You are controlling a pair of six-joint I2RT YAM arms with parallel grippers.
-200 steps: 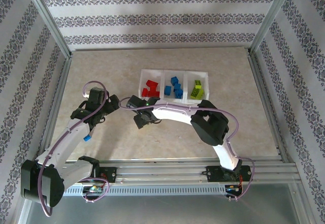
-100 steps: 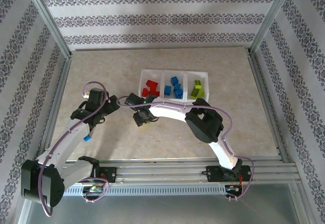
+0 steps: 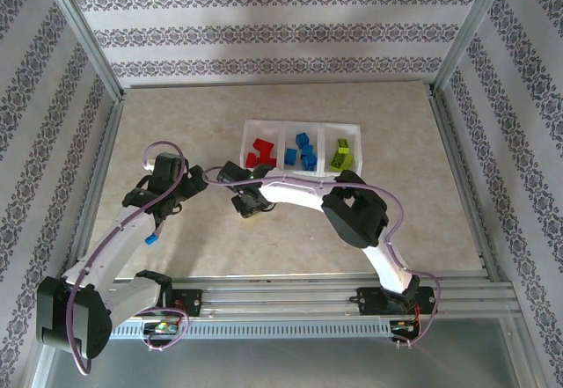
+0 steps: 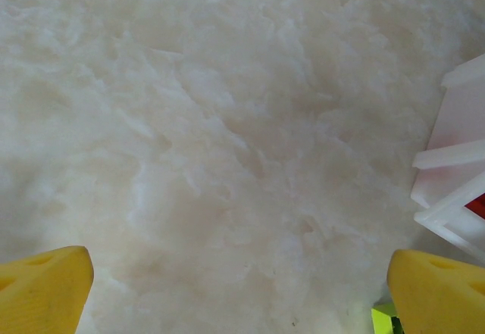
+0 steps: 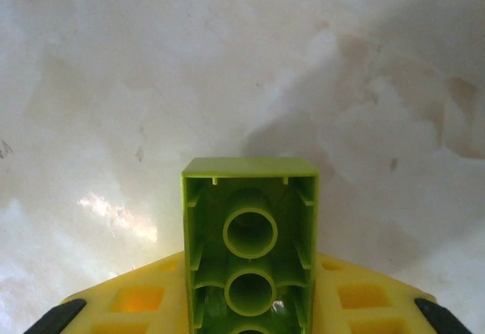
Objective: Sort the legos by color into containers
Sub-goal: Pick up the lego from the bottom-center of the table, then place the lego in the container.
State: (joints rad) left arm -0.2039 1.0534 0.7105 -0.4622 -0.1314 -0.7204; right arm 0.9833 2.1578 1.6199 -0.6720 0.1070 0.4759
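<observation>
Mottled tabletop (image 5: 114, 61); right claw (image 5: 250, 307) clamps lime brick (image 5: 250, 228), long axis straight ahead, underside showing; left claw (image 4: 239, 273) spread.

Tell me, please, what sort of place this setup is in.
Probably an enclosed robot test cell, not a home: an aluminium frame holds wallpaper-patterned panels around a marble-look table, with a clear tray of colour-sorted legos.

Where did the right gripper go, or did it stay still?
Yes, it moved a little. In the top view the right gripper, holding a green lego, edged slightly left.
</observation>
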